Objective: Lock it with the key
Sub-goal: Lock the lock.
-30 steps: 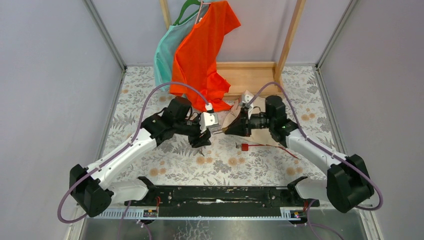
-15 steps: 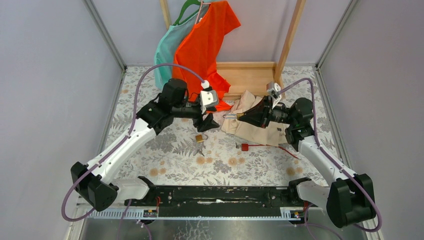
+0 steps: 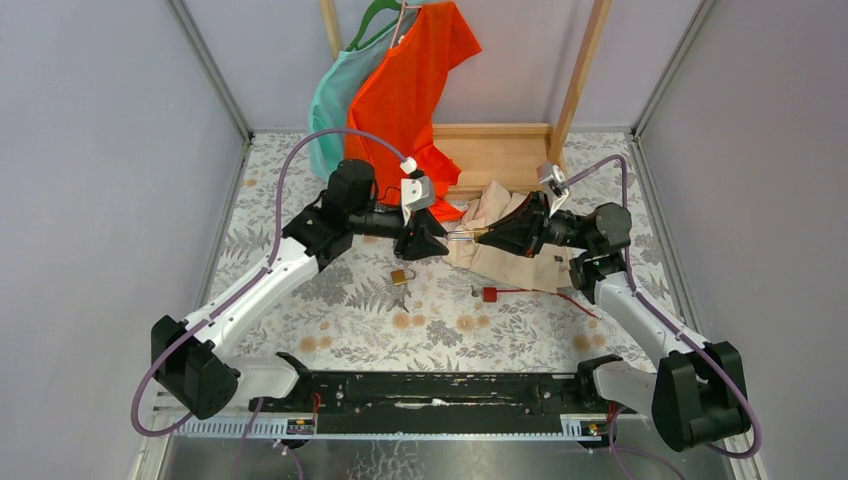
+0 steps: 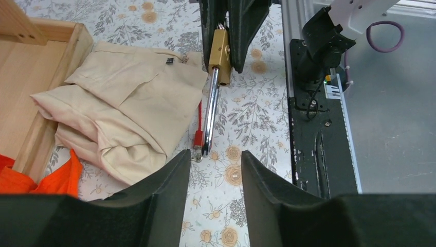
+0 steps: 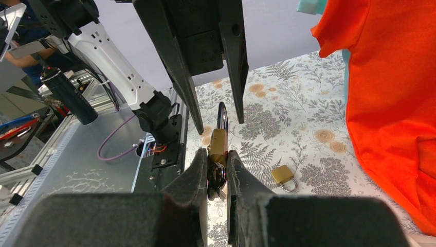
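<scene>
My right gripper (image 3: 482, 236) (image 5: 217, 153) is shut on a brass padlock (image 5: 218, 144) (image 4: 220, 49) and holds it in the air. A dark key ring (image 5: 216, 177) sits between its fingers at the lock's base. The long steel shackle (image 4: 211, 110) (image 3: 460, 236) points at my left gripper (image 3: 430, 240) (image 4: 215, 154). The left gripper is open and empty, and the shackle tip lies just short of its fingertips. A second, small padlock (image 3: 401, 275) (image 5: 283, 175) lies on the table below. A red-tagged key (image 3: 490, 294) (image 4: 199, 136) lies beside the beige cloth.
A crumpled beige cloth (image 3: 520, 255) (image 4: 118, 103) lies under the right arm, in front of a wooden box (image 3: 495, 155). An orange shirt (image 3: 410, 100) and a teal one (image 3: 335, 100) hang at the back. A black rail (image 3: 440, 385) runs along the near edge.
Both arms rose higher over the table and parted, uncovering the small padlock. Since then the left gripper has moved right, close to the shackle held by the right gripper.
</scene>
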Tool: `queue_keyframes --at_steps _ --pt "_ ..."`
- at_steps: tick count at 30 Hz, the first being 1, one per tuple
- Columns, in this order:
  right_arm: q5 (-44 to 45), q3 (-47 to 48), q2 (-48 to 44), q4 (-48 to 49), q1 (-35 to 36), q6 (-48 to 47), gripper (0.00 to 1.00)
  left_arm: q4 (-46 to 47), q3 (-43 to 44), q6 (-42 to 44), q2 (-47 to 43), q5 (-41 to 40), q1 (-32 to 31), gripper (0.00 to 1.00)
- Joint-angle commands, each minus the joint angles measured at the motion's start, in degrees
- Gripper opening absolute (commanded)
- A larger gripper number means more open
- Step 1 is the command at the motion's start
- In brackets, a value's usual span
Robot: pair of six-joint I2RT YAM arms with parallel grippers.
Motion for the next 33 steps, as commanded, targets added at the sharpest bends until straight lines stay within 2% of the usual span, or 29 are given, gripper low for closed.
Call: queue_keyframes --at_steps 1,14,23,27,33 --pt "-1.07 -0.1 0.5 6.07 -0.07 1.92 0.0 6.43 -0.87 -3.48 0.91 3.37 0.36 0.45" --pt "-1.45 -0.7 0.97 7.52 -0.12 2.03 0.0 9.77 -1.52 -7.82 2.3 5.03 0.36 0.22" --pt "-2.32 -0.79 0.2 3.14 -0.13 -4.47 0.0 19.6 -6.78 -18.0 0.52 7.52 0.36 0.0" --pt "-2.42 -0.9 0.33 1.32 -0.13 -7.03 0.0 25.09 -8.64 -23.71 0.36 9.72 0.42 0.0" --pt "-2.24 -1.11 0.57 1.23 0.06 -7.88 0.0 28.01 -9.54 -26.25 0.81 10.6 0.36 0.0"
